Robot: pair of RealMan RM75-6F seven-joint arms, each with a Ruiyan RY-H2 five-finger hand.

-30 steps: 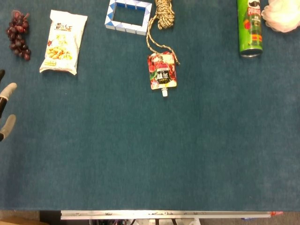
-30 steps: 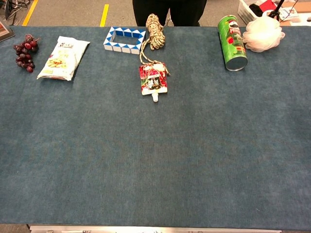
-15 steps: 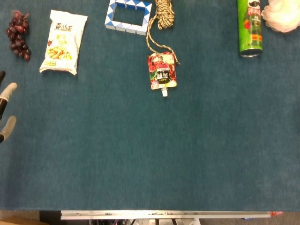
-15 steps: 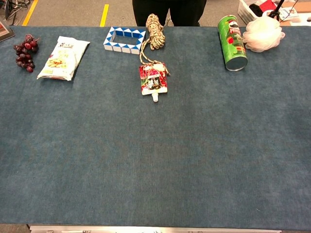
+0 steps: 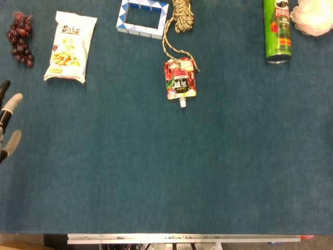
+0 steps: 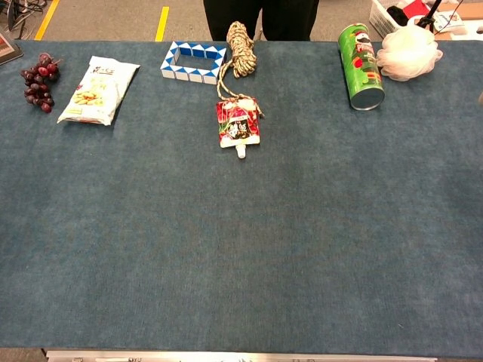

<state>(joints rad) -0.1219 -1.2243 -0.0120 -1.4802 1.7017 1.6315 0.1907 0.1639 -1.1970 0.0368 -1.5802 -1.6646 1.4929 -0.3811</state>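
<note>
- left hand sits at the bench edge, fingers spread, holding nothing; my right hand just shows a fingertip at the right edge.
- nearest things are the snack bag and grapes, both apart from it, farther up the bench.
- risk, i judge: reaching blind from the edge, my fingers could shove the bag or crush the grapes.

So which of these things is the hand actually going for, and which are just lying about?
In hand: left hand, open at the table's left edge; nearest it, snack bag and grapes.
Lying about: red pouch, rope, blue-white frame, chip can, white puff.
</note>
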